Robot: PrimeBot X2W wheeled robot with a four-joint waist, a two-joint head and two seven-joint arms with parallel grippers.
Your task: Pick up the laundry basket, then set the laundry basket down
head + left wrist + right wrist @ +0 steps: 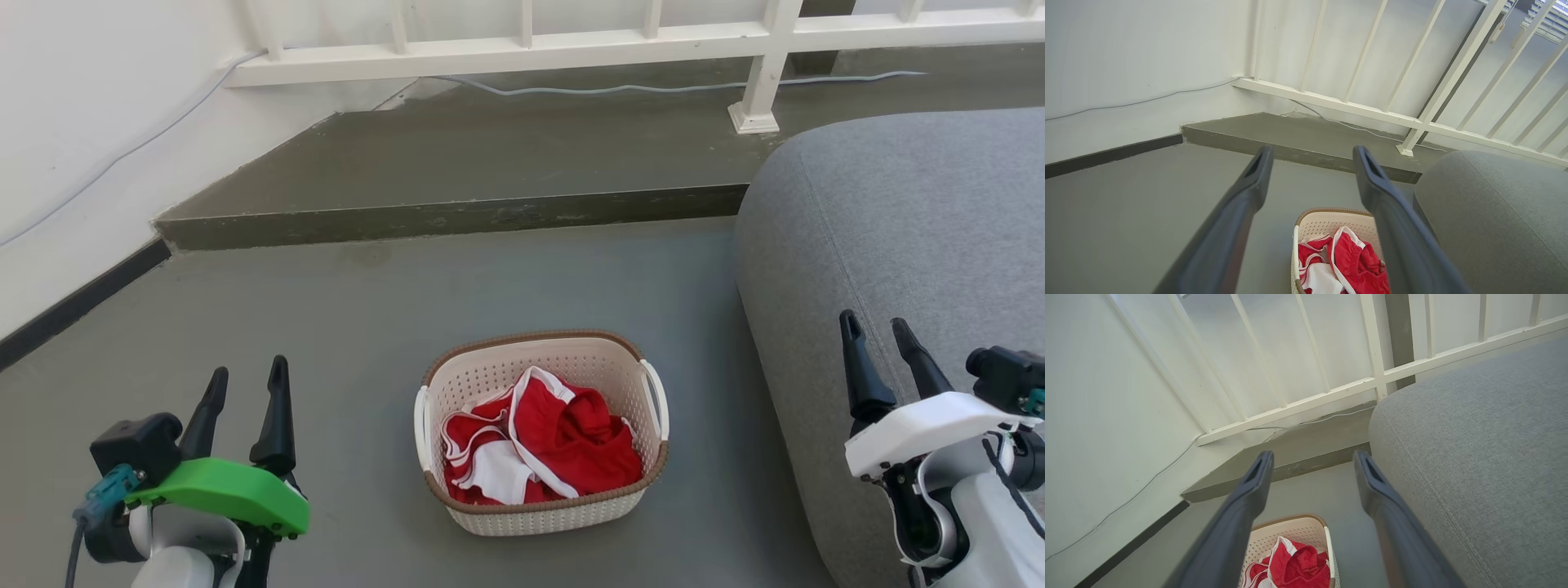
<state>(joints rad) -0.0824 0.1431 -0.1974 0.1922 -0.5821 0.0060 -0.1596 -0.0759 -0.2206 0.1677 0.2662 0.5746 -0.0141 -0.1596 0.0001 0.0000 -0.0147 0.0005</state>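
Note:
The laundry basket (563, 514), cream perforated plastic with a brown rim and white side handles, stands on the grey floor with red and white clothes (539, 445) inside. It also appears low in the left wrist view, the laundry basket (1323, 222), and in the right wrist view, the laundry basket (1290, 535). My left gripper (246, 377) is open, raised to the basket's left and apart from it. My right gripper (878, 327) is open to the basket's right, over the grey cushion. Nothing is between either pair of fingers.
A large grey upholstered cushion (906, 269) sits right of the basket. A raised concrete step (457, 216) runs behind, with a white railing (637, 41) and a cable (653, 86) on it. A white wall (73, 122) with a dark skirting closes the left.

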